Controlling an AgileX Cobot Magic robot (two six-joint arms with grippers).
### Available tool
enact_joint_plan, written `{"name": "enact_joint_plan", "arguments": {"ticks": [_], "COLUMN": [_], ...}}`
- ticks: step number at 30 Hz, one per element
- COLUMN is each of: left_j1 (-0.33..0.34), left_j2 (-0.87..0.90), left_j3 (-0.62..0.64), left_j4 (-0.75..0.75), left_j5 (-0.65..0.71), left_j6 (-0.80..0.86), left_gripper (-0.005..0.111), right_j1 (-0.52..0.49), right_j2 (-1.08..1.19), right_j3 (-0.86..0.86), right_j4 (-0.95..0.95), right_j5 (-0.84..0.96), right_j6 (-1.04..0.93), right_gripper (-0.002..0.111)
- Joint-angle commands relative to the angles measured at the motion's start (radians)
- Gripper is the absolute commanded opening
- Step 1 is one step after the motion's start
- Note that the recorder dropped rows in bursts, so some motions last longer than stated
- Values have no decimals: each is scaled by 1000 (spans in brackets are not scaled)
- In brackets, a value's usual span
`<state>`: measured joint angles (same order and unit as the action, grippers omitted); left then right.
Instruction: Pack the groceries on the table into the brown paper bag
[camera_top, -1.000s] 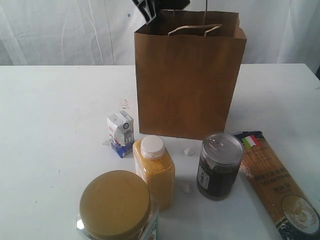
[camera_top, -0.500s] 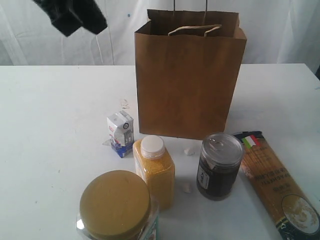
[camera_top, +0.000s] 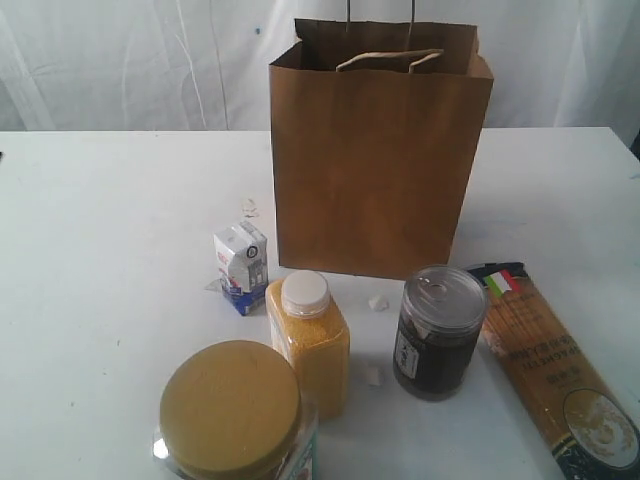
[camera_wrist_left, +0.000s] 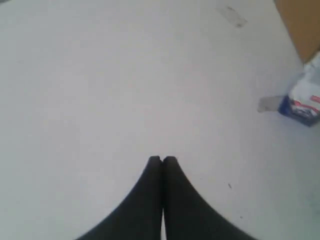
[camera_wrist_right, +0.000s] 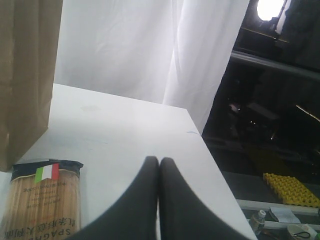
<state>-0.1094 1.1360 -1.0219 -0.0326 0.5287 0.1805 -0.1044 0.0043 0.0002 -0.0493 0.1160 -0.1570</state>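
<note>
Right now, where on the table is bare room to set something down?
Bare: the table left of the small carton and brown paper bag, and right of the bag. Crowded: the front, around yellow bottle, dark jar, spaghetti packet.

We see the brown paper bag (camera_top: 375, 170) upright on the table (camera_top: 100, 220); carton (camera_top: 241, 265), yellow bottle (camera_top: 310, 340), dark jar (camera_top: 438, 332) and yellow-lidded jar (camera_top: 232, 410) stand in front, spaghetti packet (camera_top: 545, 365) flat.

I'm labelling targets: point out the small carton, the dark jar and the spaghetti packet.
small carton (camera_top: 241, 267), exterior view, front face.
dark jar (camera_top: 436, 350), exterior view, dark body below the lid.
spaghetti packet (camera_top: 545, 368), exterior view, middle of the wrapper.
</note>
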Motion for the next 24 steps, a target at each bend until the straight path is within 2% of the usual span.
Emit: {"name": "enact_joint_plan", "arguments": {"ticks": [1,4,5,7,11,15,19,21,24], "left_j1": [169,237,250,248,248,248,246,246,244], "left_j2": [-270,-421,-540,-719,-1008,-1063,-1063,-1063,-1065], "left_j3": [256,408,483,564,577,589,681,757,929], "left_j4": [-11,-11,-11,-11,-11,13,16,16,16], "left_j5": [-228,-307,-330,-365,-428,-445,-415,-410,-439], "left_j6": [-122,-243,-310,-342,-342,-278,-252,-254,-351], "left_gripper": [0,0,0,0,0,0,0,0,0], "right_j1": [3,3,3,3,3,3,3,3,3], "right_j2": [-4,-4,-4,-4,-4,-4,-4,-4,-4], "right_j3": [0,0,0,0,0,0,0,0,0], "right_j4": [-1,-1,-1,-1,-1,-1,-1,-1,-1], "right_j5": [-6,-6,-6,-6,-6,-6,-6,-6,-6], "right_j6": [2,2,2,2,2,2,2,2,18], "right_gripper": [0,0,0,0,0,0,0,0,0]}}
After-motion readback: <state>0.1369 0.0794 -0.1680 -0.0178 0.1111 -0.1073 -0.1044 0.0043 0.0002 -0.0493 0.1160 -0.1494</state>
